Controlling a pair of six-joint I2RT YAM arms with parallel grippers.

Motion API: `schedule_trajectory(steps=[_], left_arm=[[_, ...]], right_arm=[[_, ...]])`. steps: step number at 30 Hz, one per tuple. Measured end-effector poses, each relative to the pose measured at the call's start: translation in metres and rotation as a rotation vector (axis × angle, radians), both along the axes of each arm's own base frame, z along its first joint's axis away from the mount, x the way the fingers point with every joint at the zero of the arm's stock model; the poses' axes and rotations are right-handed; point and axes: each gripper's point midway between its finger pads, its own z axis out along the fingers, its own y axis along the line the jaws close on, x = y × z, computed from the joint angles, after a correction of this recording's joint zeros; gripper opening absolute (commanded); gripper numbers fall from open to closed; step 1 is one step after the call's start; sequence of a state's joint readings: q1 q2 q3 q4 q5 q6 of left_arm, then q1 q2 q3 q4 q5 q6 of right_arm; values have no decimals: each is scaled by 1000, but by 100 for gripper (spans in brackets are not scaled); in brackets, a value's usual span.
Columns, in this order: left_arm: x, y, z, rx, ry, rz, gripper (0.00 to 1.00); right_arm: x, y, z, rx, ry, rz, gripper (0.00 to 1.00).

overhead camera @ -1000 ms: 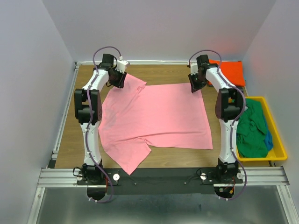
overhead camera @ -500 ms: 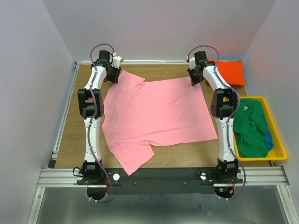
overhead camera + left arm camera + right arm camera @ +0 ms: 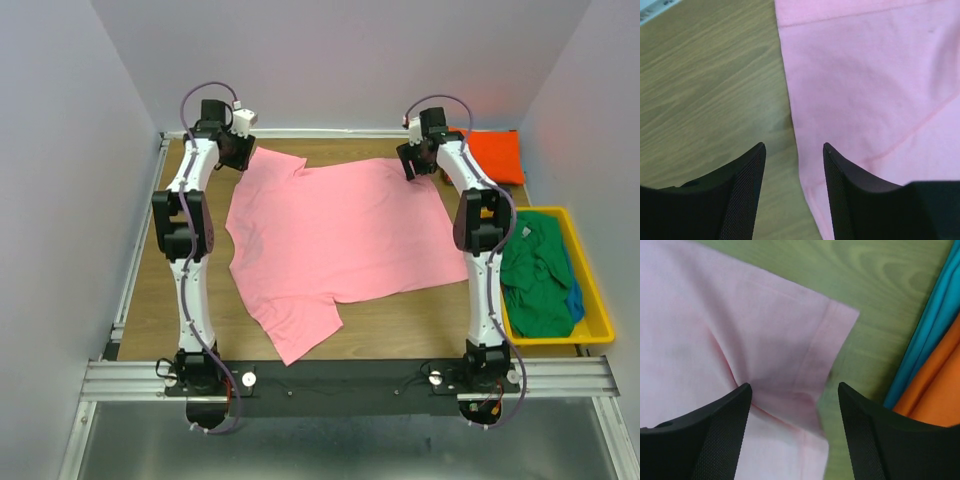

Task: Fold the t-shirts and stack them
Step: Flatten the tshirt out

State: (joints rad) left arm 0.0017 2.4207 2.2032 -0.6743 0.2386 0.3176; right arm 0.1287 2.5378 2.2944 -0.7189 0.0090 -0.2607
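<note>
A pink t-shirt [image 3: 335, 235] lies spread flat on the wooden table [image 3: 145, 270], one sleeve pointing toward the near edge. My left gripper [image 3: 237, 152] hovers open over its far left corner. In the left wrist view the shirt's edge [image 3: 865, 75] runs under the gap of the left gripper [image 3: 794, 146], and nothing is pinched. My right gripper [image 3: 413, 167] stands wide open over the far right corner. The right wrist view shows the hemmed corner [image 3: 715, 330] lying loose below the right gripper [image 3: 795, 386]. A folded orange t-shirt [image 3: 497, 155] rests at the back right.
A yellow bin [image 3: 560, 341] at the right edge holds a crumpled green t-shirt [image 3: 535, 270] with a blue one [image 3: 576, 300] under it. Blue cloth [image 3: 927, 335] and orange cloth [image 3: 940, 380] lie just right of the pink corner. White walls enclose three sides.
Both arms have stretched toward the back wall, dragging the pink shirt's far edge with them. Both grippers have opened and let go of the corners.
</note>
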Motion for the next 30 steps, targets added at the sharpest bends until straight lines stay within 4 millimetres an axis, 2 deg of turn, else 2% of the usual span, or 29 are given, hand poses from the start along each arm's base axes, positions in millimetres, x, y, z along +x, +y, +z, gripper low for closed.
schedule_trajectory(steps=[4,7,9,12,15,16,17,18,19,21,22,24,26,27,30], left_arm=[[-32,-11,53,-19,-58,-45,56],[-59,-25,72,-46,-71,-87,56],[-81,-32,66,-63,-40,-108,54],[-116,-37,28,-81,69,-123,54],[-159,-37,-16,-89,210,-130,54],[-183,-37,-30,-98,276,-144,54],[-194,-37,-35,-99,300,-152,54],[-211,-38,-39,-103,331,-168,53],[-219,-38,-38,-103,344,-186,52],[-251,-38,-28,-100,358,-224,52],[-255,-37,-24,-93,344,-238,51],[-272,-36,-12,-78,323,-264,51],[-283,-35,-6,-67,302,-282,49],[-289,-35,-9,-64,309,-288,49],[-309,-32,-27,-56,374,-298,49]], right_arm=[[-22,5,19,28,25,30,91],[-39,7,44,43,17,53,92],[-46,8,58,47,5,69,92],[-59,8,74,49,-4,85,91],[-81,7,70,47,39,106,91],[-89,6,66,48,60,111,91],[-105,5,57,46,102,121,91],[-113,5,54,46,123,125,91],[-128,4,46,47,166,134,90],[-148,2,36,45,220,145,83],[-161,1,30,41,256,153,80],[-177,-2,24,35,295,163,69],[-195,-5,18,27,336,174,63],[-201,-5,16,26,353,175,58],[-212,-7,10,22,387,181,54]])
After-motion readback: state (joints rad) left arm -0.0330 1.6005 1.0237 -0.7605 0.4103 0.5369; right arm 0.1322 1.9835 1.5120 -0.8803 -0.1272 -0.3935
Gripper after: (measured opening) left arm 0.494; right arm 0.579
